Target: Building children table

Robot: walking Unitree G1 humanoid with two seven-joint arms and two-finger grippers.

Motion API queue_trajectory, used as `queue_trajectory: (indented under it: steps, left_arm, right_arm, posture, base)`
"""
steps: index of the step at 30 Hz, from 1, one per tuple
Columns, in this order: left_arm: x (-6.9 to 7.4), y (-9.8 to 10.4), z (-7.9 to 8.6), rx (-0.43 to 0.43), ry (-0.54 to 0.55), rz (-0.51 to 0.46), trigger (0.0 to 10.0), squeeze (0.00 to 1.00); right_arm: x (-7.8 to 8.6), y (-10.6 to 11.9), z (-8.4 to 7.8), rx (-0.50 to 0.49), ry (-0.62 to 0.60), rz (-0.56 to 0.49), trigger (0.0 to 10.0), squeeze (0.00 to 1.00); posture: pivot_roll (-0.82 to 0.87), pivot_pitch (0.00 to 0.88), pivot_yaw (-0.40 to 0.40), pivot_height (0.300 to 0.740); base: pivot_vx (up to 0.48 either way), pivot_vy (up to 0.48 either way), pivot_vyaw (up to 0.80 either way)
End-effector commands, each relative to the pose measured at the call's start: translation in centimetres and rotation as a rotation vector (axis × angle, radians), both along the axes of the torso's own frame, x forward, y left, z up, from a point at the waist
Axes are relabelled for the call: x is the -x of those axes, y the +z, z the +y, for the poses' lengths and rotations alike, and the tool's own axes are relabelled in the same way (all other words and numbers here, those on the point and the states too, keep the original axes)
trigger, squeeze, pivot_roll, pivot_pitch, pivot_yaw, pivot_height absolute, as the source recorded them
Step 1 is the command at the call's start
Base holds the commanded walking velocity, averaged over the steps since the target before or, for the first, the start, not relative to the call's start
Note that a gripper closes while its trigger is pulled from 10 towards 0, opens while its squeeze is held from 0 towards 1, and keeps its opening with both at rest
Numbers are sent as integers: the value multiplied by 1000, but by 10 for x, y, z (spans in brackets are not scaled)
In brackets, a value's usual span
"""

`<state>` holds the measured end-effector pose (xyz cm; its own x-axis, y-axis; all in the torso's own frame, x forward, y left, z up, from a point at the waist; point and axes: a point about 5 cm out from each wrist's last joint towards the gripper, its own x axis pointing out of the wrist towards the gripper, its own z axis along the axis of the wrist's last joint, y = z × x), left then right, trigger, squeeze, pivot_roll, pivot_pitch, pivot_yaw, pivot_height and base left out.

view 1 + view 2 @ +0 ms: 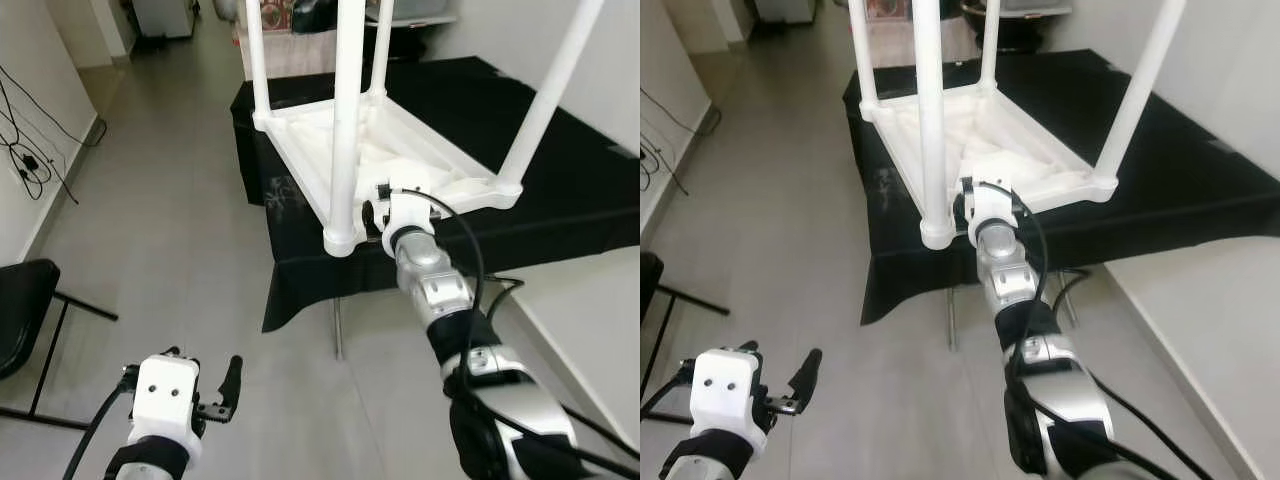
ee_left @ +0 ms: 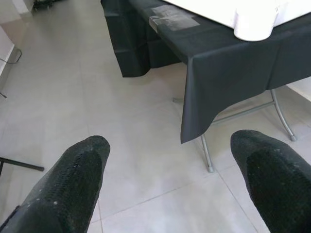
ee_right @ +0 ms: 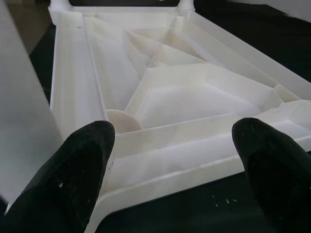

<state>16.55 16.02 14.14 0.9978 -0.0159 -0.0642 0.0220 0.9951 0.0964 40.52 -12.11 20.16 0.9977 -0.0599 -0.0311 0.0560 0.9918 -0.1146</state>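
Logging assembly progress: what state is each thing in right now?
White children's table: upside down on the black-clothed table, four legs fitted, pointing up.
Right gripper: open, at the table's near edge.
Left gripper: open, high over the floor.
Black chair: standing at left.

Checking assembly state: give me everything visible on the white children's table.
The white children's table looks like moulded plastic. It lies upside down on a table covered with black cloth, its ribbed underside up. Four round white legs stand upright in the corner sockets, and the near-left corner overhangs the cloth's edge. The right gripper, fingers open, sits at the near rim; contact is unclear. The left gripper hangs open over the floor, away from it.
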Motion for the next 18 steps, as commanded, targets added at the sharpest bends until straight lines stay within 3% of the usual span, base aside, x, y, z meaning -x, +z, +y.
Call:
queue_trajectory:
  steps: [1,6,9,10,11,12,13,15,18]
  left_arm:
    - [3,-1,0,-6,1,21,10000,0]
    - [8,1,-2,-2,0,30,10000,0]
    - [11,2,-2,3,0,36,10000,0]
    - [11,2,-2,3,0,36,10000,0]
    - [11,2,-2,4,1,37,10000,0]
    - [11,2,-2,4,1,37,10000,0]
    - [11,2,-1,6,1,36,10000,0]
    - [10,2,-1,7,2,37,10000,0]
    - [9,2,-1,7,4,35,10000,0]
  right_arm:
    - [-1,-2,2,0,-11,6,10000,0]
    - [-4,3,12,-17,20,2,10000,0]
    - [7,12,66,-152,358,-28,10000,0]
    - [7,12,66,-152,358,-28,10000,0]
    - [14,18,85,-182,474,-50,10000,0]
    - [14,18,85,-182,474,-50,10000,0]
    - [23,23,100,-204,566,-70,10000,0]
    - [33,28,116,-222,652,-88,10000,0]
    - [36,28,120,-219,664,-87,10000,0]
  posture:
    - [144,193,-27,740]
    - [145,214,-25,740]
    - [138,225,-26,740]
    - [138,225,-26,740]
    - [134,227,-26,740]
    - [134,227,-26,740]
    - [131,226,-27,740]
    - [129,223,-30,740]
    - [127,218,-32,740]
  base:
    - [0,0,0]
    - [0,0,0]
    - [0,0,0]
    - [0,0,0]
    - [0,0,0]
    - [0,0,0]
    - [0,0,0]
    - [0,0,0]
    - [0,0,0]
